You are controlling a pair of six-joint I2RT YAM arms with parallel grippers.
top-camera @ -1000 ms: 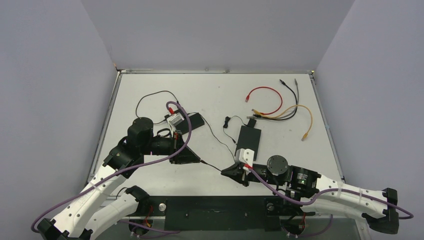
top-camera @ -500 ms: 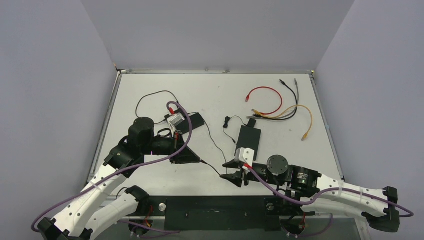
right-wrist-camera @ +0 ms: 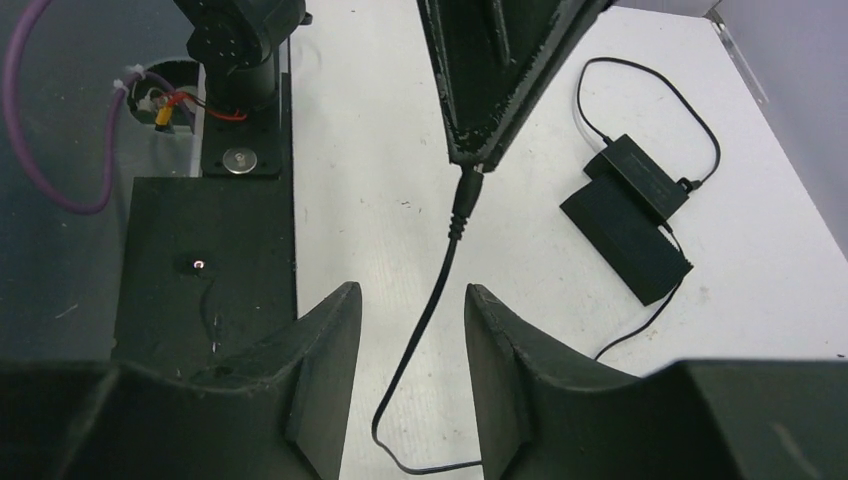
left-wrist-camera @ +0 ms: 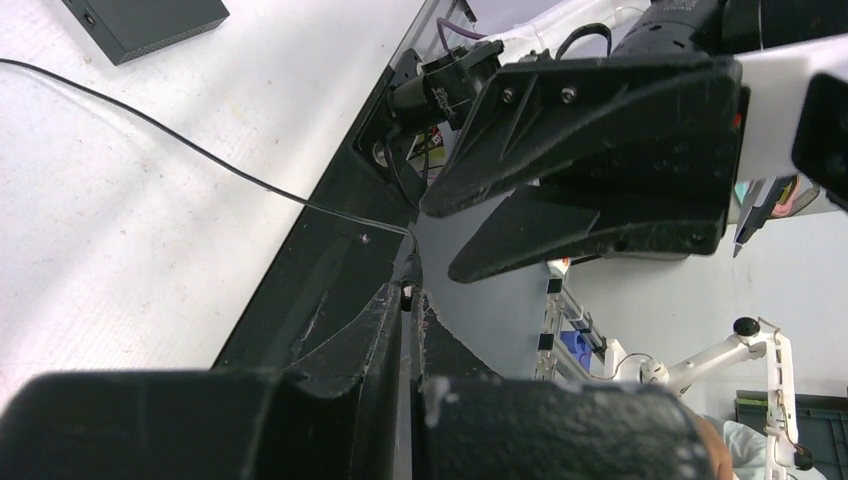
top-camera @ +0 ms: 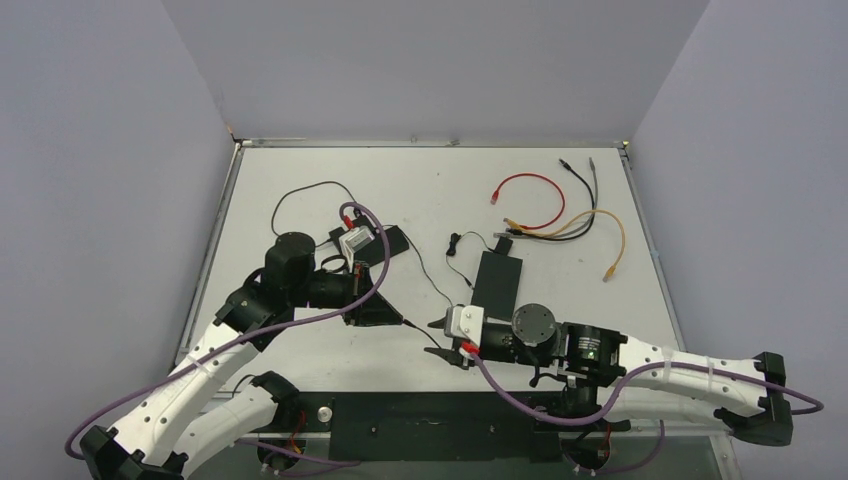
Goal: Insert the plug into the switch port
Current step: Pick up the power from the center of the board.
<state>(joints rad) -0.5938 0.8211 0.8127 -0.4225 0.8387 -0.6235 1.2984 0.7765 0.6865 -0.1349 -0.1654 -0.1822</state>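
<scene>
My left gripper (top-camera: 392, 317) is shut on the black barrel plug (top-camera: 407, 323), pinched at the fingertips in the left wrist view (left-wrist-camera: 408, 290), with its thin black cable trailing off over the table. My right gripper (top-camera: 436, 338) is open and faces the plug from the right, a short gap away. In the right wrist view the plug (right-wrist-camera: 466, 192) sticks out of the left gripper's fingertips (right-wrist-camera: 478, 110), and its cable runs down between my open right fingers (right-wrist-camera: 335, 330). The black switch (top-camera: 497, 279) lies flat behind the right gripper; one corner of it shows in the left wrist view (left-wrist-camera: 150, 18).
The black power adapter (top-camera: 386, 246) lies beside the left arm and also shows in the right wrist view (right-wrist-camera: 640, 180). Loose red, yellow, orange and black cables (top-camera: 545, 212) lie at the back right. The black base plate (top-camera: 420, 420) runs along the near edge.
My right arm has moved left toward the plug held by my left gripper, its jaws shut at first and now open. The left gripper has stayed almost still, shut on the plug.
</scene>
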